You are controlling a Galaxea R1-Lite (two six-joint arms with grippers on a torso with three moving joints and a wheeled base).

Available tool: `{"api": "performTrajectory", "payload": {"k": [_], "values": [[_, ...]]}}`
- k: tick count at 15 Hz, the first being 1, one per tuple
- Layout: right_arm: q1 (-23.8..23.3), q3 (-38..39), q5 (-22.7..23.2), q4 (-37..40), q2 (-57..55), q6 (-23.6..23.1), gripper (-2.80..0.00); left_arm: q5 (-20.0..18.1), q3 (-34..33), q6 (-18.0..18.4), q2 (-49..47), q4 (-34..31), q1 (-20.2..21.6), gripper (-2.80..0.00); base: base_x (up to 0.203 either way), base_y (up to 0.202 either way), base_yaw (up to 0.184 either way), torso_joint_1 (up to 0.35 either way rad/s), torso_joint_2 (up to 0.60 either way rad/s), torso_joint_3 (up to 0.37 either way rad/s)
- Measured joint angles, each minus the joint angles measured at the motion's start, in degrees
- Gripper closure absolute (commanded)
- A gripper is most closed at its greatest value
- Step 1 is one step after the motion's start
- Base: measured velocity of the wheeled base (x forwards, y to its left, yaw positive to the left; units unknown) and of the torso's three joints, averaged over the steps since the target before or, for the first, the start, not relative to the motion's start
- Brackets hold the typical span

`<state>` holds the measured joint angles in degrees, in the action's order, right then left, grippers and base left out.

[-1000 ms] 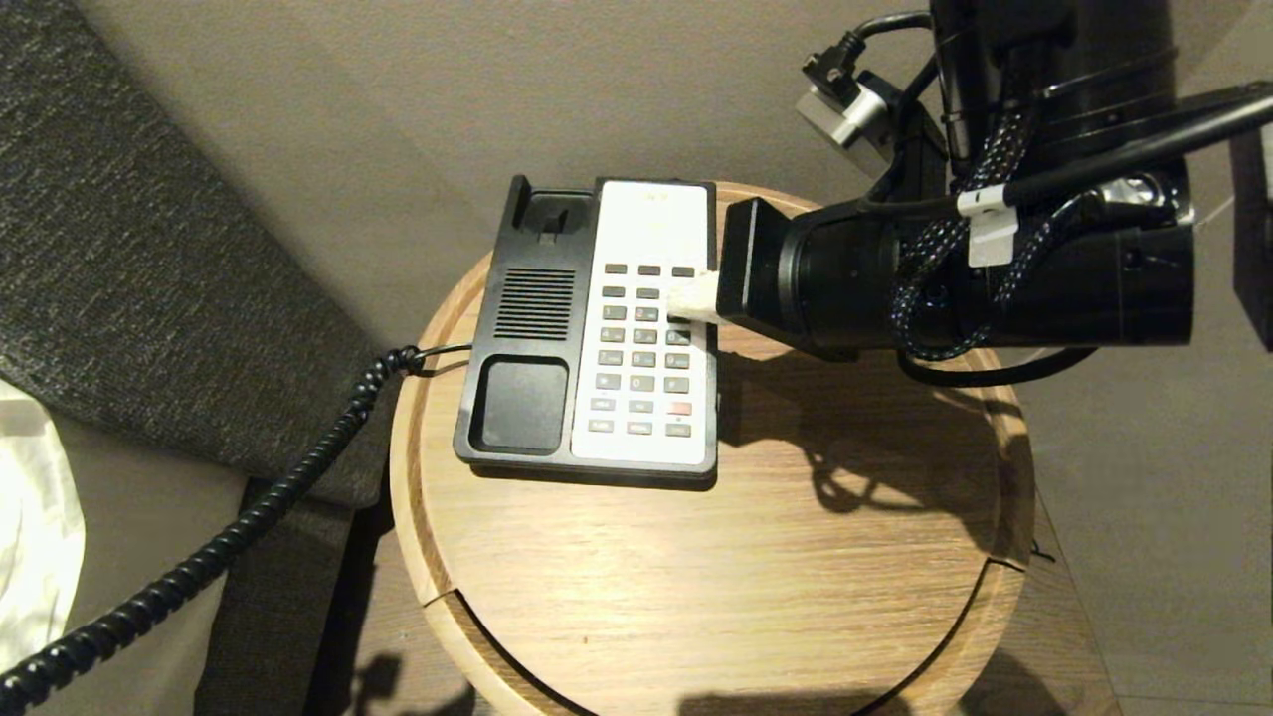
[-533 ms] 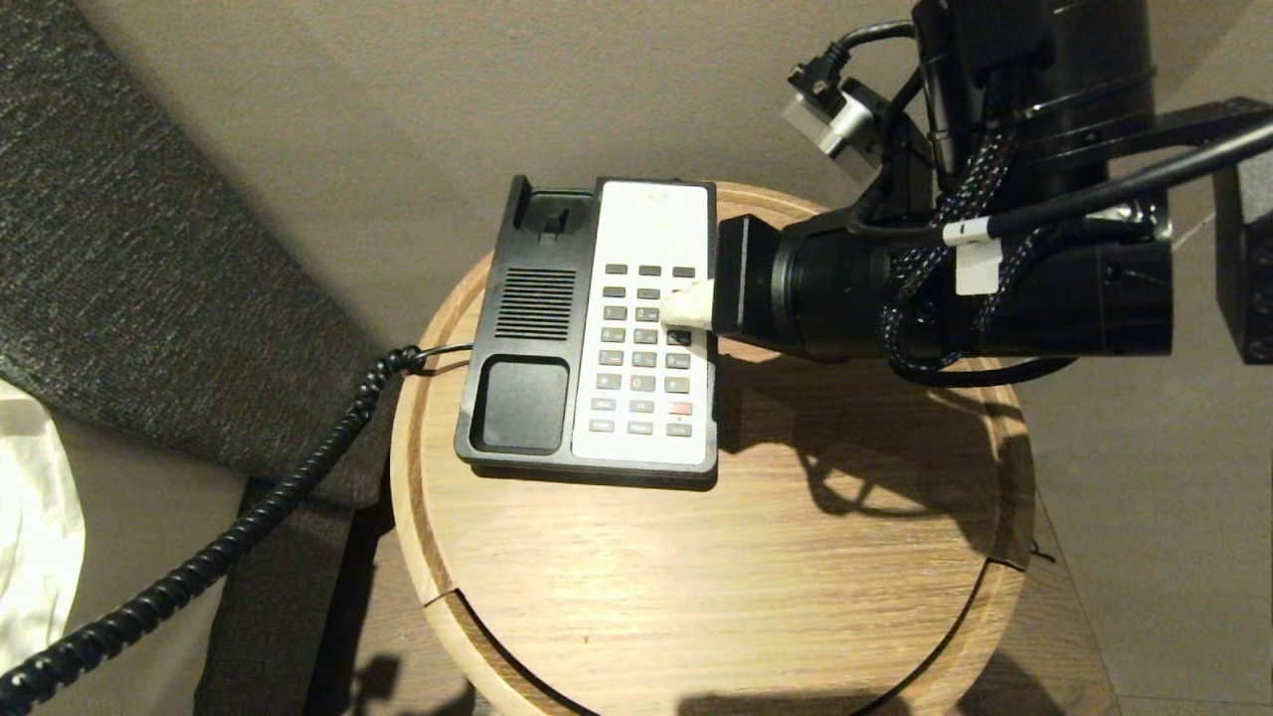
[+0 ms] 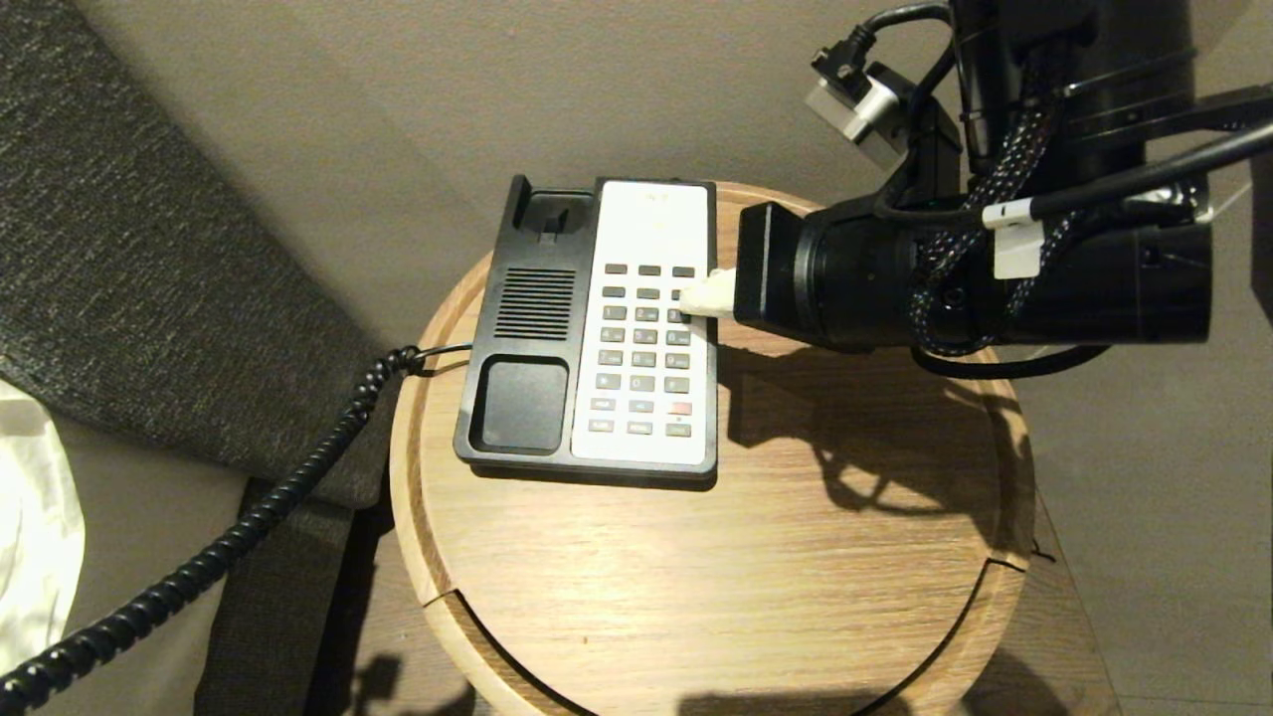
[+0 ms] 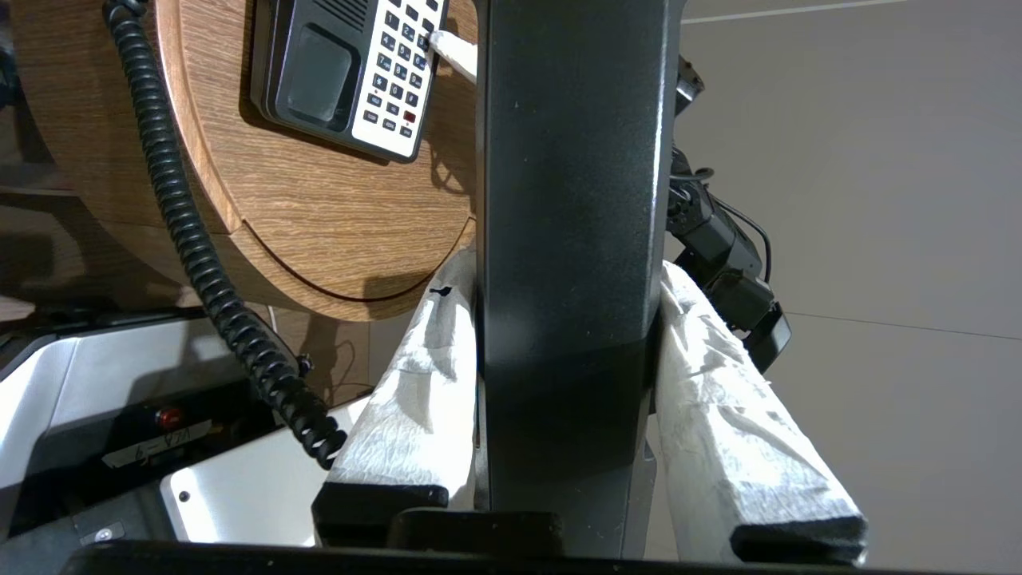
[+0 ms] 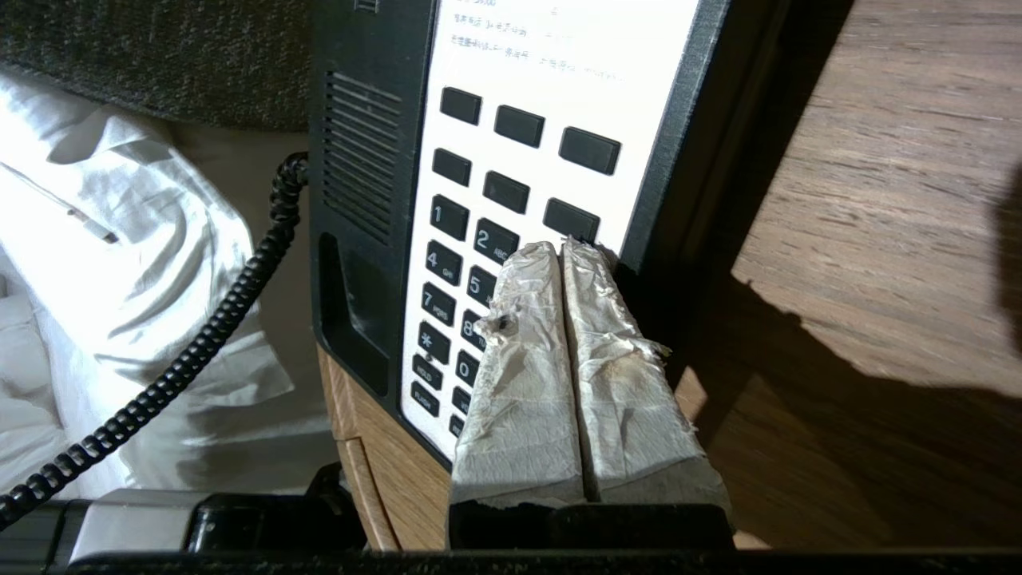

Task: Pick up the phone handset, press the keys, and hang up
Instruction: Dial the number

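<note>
Right claw (image 3: pixel 708 295), its two taped fingers (image 5: pixel 551 351) pressed together with nothing between them, serves as a single stylus over the keypad (image 3: pixel 644 348) of the phone base (image 3: pixel 587 328). In the head view its tip lies at the right-hand column of keys, just below the two rows of function buttons; in the right wrist view it covers the key beside the "2", though we cannot tell whether it bears on that key or merely hovers.

Left claw (image 4: pixel 571 415) is clenched on the handset (image 4: pixel 571 200), which it holds clear of the table (image 3: pixel 696 587), off to the robot's left and outside the head view. The coiled cord (image 3: pixel 229 537) runs from the base's left side over the table edge toward it, and the cradle (image 3: pixel 527 328) stands empty.

We judge the step in hand to be key pressing. To do it well, we keep the fingers together so that the tip stays narrow, centre it on one key at a time, and push straight down, since a slanted push could catch a neighbouring key or shove the light base across the wood. We lift fully between keys. We hold the handset still and the cord slack, so that it does not tug the base under the pressing tip.
</note>
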<state>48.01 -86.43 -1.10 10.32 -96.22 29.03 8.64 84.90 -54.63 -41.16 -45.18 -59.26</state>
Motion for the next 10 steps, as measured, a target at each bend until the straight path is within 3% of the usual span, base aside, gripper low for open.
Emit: {"api": "performTrajectory", "payload": {"k": [5,10], "values": [[2.4,-0.4,0.1,0.5,0.7,3.4,0.00,0.0,0.0,-0.1,0.0,0.0,0.3,0.00,0.000,0.000,0.000,0.000,0.00,0.000],[2.8,-0.1,0.0,0.7,0.4,3.3,0.00,0.0,-0.1,-0.1,0.3,0.0,0.3,0.00,0.000,0.000,0.000,0.000,0.00,0.000]]}}
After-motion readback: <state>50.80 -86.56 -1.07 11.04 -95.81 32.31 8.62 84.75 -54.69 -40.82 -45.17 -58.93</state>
